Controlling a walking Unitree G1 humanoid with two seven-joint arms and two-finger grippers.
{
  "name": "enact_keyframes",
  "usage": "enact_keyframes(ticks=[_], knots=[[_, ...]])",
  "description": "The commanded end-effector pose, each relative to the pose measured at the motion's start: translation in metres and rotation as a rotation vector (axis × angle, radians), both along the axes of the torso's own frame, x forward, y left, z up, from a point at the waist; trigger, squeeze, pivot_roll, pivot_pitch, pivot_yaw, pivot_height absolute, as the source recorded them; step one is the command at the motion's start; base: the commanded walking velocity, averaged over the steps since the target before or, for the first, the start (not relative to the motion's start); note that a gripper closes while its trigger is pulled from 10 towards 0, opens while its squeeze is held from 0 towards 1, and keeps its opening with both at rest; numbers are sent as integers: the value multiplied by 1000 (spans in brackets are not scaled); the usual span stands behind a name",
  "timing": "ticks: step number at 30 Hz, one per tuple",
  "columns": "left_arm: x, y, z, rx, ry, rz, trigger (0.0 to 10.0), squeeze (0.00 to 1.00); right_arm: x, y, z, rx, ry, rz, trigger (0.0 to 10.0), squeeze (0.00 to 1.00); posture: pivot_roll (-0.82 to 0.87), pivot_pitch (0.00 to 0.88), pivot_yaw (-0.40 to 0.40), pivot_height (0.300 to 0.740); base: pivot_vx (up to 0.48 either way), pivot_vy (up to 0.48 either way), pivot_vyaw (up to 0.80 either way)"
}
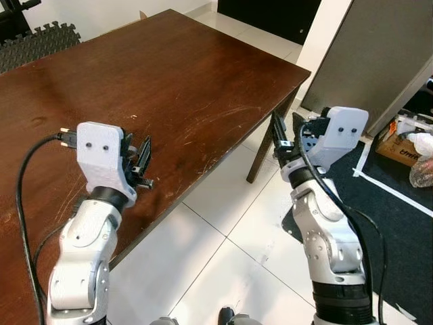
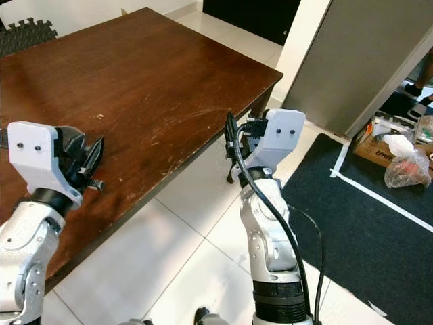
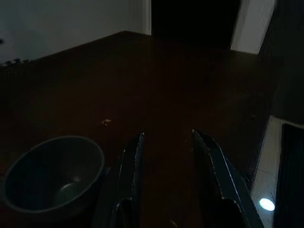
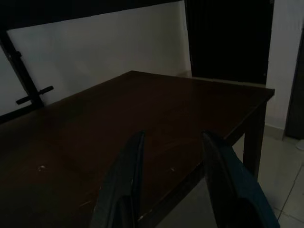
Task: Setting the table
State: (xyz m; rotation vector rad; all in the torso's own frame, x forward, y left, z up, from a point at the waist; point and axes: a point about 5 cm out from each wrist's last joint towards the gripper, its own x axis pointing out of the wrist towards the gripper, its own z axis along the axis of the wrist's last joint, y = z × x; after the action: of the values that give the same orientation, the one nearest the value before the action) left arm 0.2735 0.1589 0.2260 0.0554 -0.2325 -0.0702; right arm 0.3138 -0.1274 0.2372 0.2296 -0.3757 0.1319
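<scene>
There's a grey bowl (image 3: 53, 175) sitting on the dark wooden table (image 1: 169, 88), right next to the left gripper (image 3: 167, 156), and as far as the dim wrist view shows it's got nothing in it. That gripper hovers low over the table's near edge, fingers parted, holding nothing. The right gripper (image 4: 173, 171) is raised off the table's corner above the tiled floor (image 1: 203, 264), also spread open and empty.

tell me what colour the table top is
Dark reddish-brown wood table top, seen best in the left eye view.
</scene>
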Motion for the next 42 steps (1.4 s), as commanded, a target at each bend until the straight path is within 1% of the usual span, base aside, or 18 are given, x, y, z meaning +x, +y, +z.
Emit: enact_keyframes(ticks=[1,5,9,17,35,42], knots=[[0,0,-6,5,28,18,10000,0,-2,-3,-1,23,8,-8,10000,0,75,144,3,740,0,0,0],[0,-4,-7,-26,36,25,10000,0,-3,-4,-1,50,7,8,10000,0,68,140,5,740,0,0,0],[-1,-7,-8,-22,38,24,10000,0,-4,-4,-1,50,7,10,10000,0,68,139,5,740,0,0,0],[0,-8,-9,18,42,35,10000,0,-3,-3,-3,34,18,8,10000,0,71,139,4,740,0,0,0],[0,-10,-11,46,43,37,10000,0,-3,-2,-3,29,18,12,10000,0,69,135,8,740,0,0,0],[0,-9,-12,54,46,37,10000,0,-2,-4,-3,33,19,6,10000,0,71,133,9,740,0,0,786]])
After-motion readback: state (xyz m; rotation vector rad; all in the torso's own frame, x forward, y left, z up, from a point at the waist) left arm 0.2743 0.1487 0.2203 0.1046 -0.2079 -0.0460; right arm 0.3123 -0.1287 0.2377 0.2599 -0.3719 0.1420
